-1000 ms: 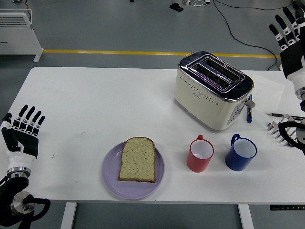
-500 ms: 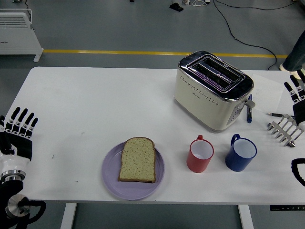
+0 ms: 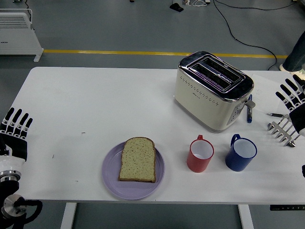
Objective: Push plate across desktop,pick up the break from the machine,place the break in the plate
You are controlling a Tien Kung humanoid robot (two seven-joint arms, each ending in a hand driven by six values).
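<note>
A slice of brown bread [image 3: 137, 159] lies flat on a lilac plate [image 3: 110, 181] near the table's front edge, left of centre. The cream and chrome toaster [image 3: 213, 90] stands at the back right, its slots showing no bread. My left hand [image 3: 14, 130] is at the left edge of the table, fingers straight and spread, holding nothing. At the right edge my right hand [image 3: 291, 95] is also spread and holds nothing. Both hands are far from the plate and the toaster.
A red mug [image 3: 199, 154] and a blue mug [image 3: 240, 152] stand in front of the toaster. A blue pen [image 3: 249, 112] lies beside the toaster, and a metal rack [image 3: 283, 129] sits at the right edge. A person's leg [image 3: 297, 56] shows at top right.
My left hand has drawn back toward the left edge. My right hand has dropped from high at the top right to the table's right edge.
</note>
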